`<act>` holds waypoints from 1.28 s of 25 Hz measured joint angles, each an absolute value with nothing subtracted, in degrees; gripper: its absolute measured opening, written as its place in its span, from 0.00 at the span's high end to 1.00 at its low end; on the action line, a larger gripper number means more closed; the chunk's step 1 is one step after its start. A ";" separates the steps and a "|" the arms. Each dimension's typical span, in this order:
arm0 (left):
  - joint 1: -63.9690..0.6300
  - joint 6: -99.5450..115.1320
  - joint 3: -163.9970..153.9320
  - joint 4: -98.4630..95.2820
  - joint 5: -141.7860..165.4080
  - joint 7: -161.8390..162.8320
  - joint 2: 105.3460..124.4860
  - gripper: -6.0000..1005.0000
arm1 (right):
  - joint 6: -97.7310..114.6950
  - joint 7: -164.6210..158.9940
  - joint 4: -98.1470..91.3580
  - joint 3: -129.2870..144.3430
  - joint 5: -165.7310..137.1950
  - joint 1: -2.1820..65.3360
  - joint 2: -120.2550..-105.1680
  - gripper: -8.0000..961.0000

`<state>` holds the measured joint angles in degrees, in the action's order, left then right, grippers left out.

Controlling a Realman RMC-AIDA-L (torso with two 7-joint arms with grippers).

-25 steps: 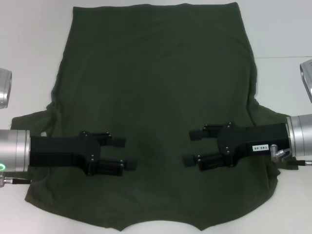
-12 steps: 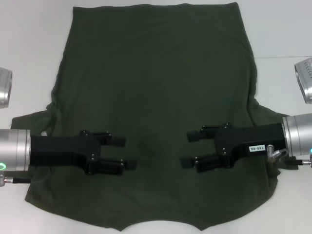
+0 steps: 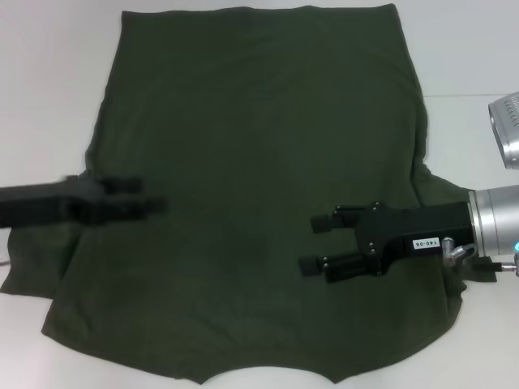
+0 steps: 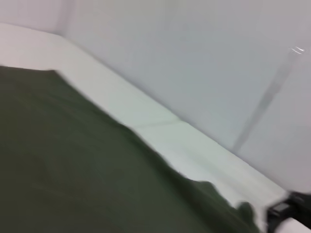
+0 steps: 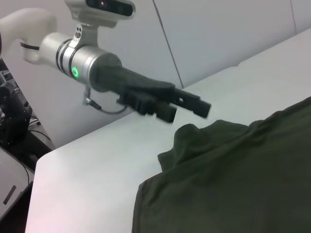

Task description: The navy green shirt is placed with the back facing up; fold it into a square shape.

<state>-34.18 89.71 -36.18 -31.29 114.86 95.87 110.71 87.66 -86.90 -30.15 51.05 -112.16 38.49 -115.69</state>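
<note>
The navy green shirt (image 3: pixel 259 146) lies spread flat on the white table (image 3: pixel 49 97), plain side up, with no lettering showing. Its sleeves spread out at the left and right near my arms. My left gripper (image 3: pixel 154 196) is blurred, low over the shirt's left edge by the left sleeve, open and holding nothing. It also shows in the right wrist view (image 5: pixel 192 112), above the rumpled sleeve. My right gripper (image 3: pixel 308 245) is open and empty, low over the shirt's right half. The shirt also shows in the left wrist view (image 4: pixel 73 170) and the right wrist view (image 5: pixel 233 179).
Bare white table surrounds the shirt on the left, right and far sides. A silver joint of the right arm (image 3: pixel 507 121) hangs at the right edge. A pale wall (image 4: pixel 194 58) stands behind the table.
My left gripper has moved fast up and to the left, from the shirt's lower left part to its left edge. My right gripper has shifted slightly left and stays open.
</note>
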 joint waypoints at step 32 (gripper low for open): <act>-30.32 76.73 -21.42 -38.20 138.07 124.28 108.85 0.13 | 87.43 -87.57 -30.23 51.06 -113.57 40.35 -115.13 0.03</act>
